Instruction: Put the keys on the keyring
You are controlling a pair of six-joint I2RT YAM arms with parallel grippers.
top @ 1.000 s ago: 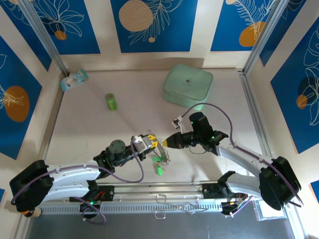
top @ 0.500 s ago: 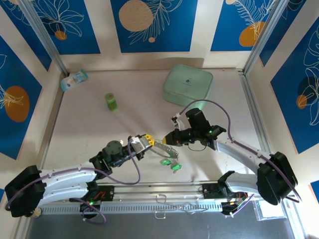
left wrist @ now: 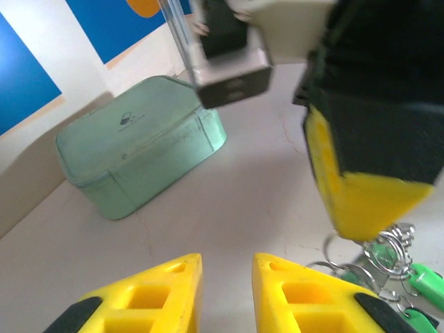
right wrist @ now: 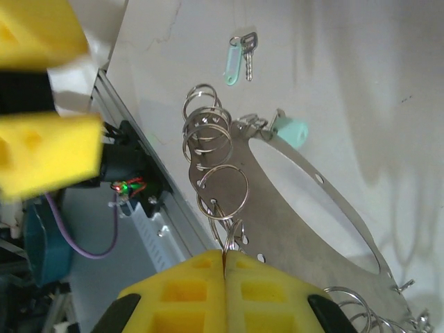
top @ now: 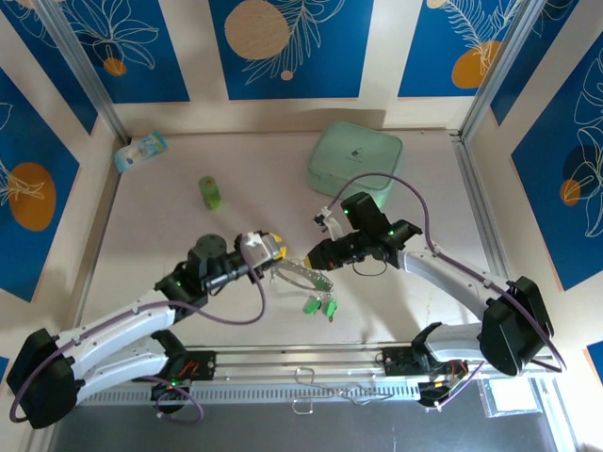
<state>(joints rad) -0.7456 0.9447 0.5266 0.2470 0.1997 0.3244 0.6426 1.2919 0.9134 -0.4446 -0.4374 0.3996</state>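
Between right gripper (right wrist: 224, 267) pads, keyring (right wrist: 326, 187)

The right gripper (right wrist: 224, 258) and the left gripper (left wrist: 227, 267) have yellow fingers. Just ahead of the right one, the keyring (right wrist: 305, 201) is silvery and the keys (right wrist: 234, 61) carry mint tags. Beyond the left one, the case (left wrist: 139, 149) is mint green.

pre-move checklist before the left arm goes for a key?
1. Right claw shut on the keyring: ok, pinching one small ring.
2. Left claw free: ok, jaws apart, nothing between.
3. Loose key located: ok, on the table, apart from the keyring.
4. Keyring lifted off the table: ok, hanging from the right claw.
5. Mint case out of the way: ok, well behind both claws.
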